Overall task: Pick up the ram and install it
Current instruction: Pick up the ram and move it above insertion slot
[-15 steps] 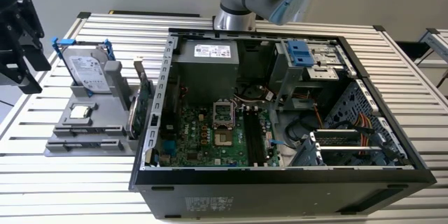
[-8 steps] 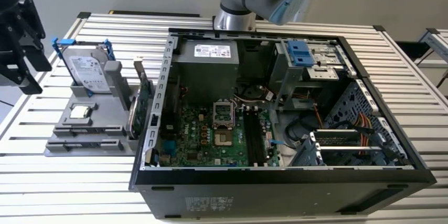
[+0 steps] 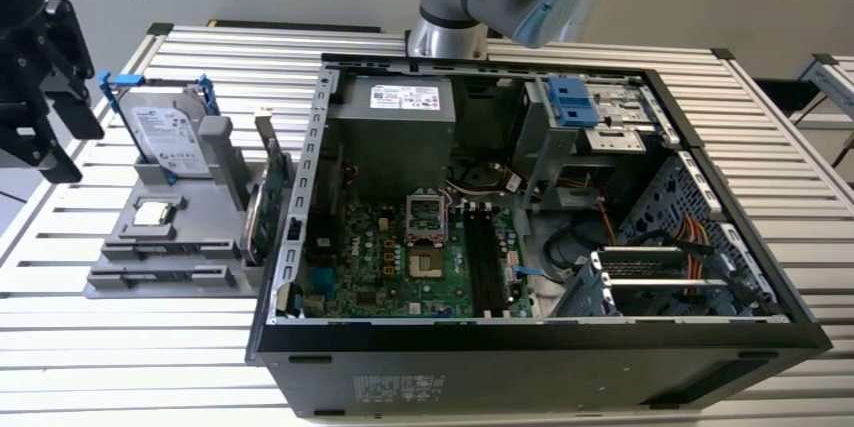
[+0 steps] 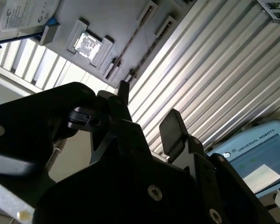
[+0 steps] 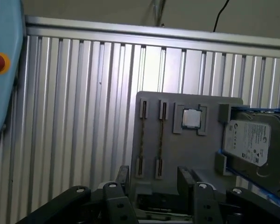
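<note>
My gripper point(image 3: 60, 107) hangs at the exterior view's left edge, beside and above the grey parts holder point(image 3: 200, 287), touching nothing. In both wrist views its black fingers point(image 5: 122, 176) stand apart with nothing between them, so the gripper point(image 5: 153, 175) point(image 4: 147, 107) is open. The holder point(image 5: 177, 158) has two narrow slots, each holding a thin dark strip point(image 5: 142, 137) seen edge-on. I cannot tell whether either strip is the ram. The open computer case point(image 3: 320, 147) with its green motherboard point(image 3: 400, 267) lies to the exterior view's right of the holder.
On the holder sit a silver hard drive in a blue frame point(image 3: 174, 137) point(image 5: 252, 140) and a square chip point(image 3: 154, 212) point(image 5: 192, 118). A green expansion card point(image 3: 275, 202) stands between holder and case. The arm's base point(image 3: 447, 7) is behind the case. The table is ribbed aluminium point(image 3: 120, 347).
</note>
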Tool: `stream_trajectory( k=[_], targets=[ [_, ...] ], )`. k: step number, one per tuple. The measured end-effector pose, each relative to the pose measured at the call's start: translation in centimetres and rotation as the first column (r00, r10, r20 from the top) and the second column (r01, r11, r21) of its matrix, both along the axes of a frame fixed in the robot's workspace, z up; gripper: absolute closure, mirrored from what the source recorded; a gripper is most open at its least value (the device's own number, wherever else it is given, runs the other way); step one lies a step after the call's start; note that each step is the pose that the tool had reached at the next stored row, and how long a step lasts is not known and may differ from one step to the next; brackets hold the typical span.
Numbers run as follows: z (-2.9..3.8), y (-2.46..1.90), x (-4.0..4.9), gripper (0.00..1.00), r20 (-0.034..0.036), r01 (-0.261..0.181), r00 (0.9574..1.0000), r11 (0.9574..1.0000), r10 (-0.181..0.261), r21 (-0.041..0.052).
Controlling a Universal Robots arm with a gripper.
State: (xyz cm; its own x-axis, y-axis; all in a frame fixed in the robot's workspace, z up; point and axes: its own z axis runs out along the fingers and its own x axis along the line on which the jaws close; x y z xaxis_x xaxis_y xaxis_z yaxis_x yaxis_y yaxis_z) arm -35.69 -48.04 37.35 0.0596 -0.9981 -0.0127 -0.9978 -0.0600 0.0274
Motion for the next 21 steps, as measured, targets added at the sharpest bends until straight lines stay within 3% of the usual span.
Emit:
stream_trajectory(
  k=[15,21],
  targets=[
    [-1.08,0.21,0.0,0.0,0.0001,0.025,0.9997,0.9997,-0.025,-0.0014],
    [-1.53,0.3,-0.01,0.0,0.0042,0.033,0.9994,0.9995,-0.033,-0.003]
  ],
)
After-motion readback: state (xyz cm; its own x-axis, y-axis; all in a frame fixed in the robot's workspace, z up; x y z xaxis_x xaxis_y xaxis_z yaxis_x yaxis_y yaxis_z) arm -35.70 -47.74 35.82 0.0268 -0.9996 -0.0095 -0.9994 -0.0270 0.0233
